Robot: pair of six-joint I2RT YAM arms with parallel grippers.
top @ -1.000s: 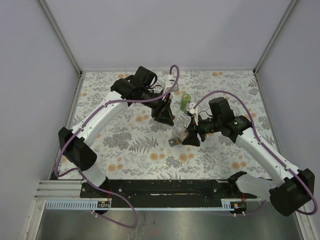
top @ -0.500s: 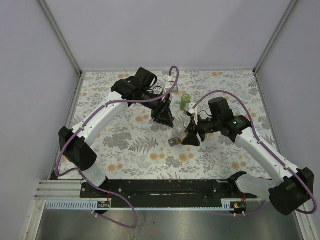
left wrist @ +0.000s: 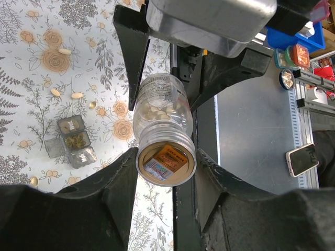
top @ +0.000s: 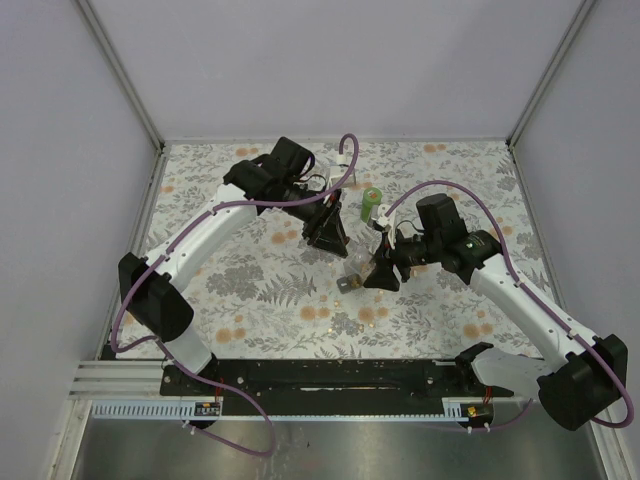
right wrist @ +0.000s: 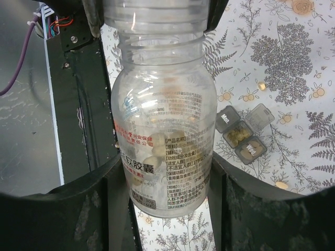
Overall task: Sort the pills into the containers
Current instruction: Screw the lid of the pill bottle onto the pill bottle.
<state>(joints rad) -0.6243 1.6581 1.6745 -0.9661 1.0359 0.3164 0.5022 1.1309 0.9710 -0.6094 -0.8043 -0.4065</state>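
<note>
A floral-patterned worktop (top: 240,280) carries two white and black robot arms that reach in towards its centre.

The left arm comes in from 8 o'clock. Its left end effector (top: 330,238) sits just left of centre, and its fingers (left wrist: 118,183) are closed on the threaded neck of a clear pill bottle (right wrist: 162,141). The bottle's capped end faces the left wrist camera. Pale oval pills lie inside it, and a printed label shows through the plastic.

The bottle is held at a tilt above the worktop, bridging the two end effectors.

Below it, at 8 o'clock from the right end effector, a small grey pill organiser (left wrist: 70,141) rests on the worktop. It is a short strip of three visible compartments. One lid reads "Mon" and the middle compartment holds small yellowish pills.

Several loose pills (left wrist: 77,95) lie scattered on the floral surface near the organiser, apart from one another.

The right arm enters from 4 o'clock. Its right end effector (top: 382,272) grips the same bottle around its labelled body, with a dark finger (right wrist: 84,209) pressed to each side. The label carries red and black printed text.

At 12 o'clock from the right end effector, a green cylindrical container (top: 371,203) rests on the worktop, apart from both arms.
</note>
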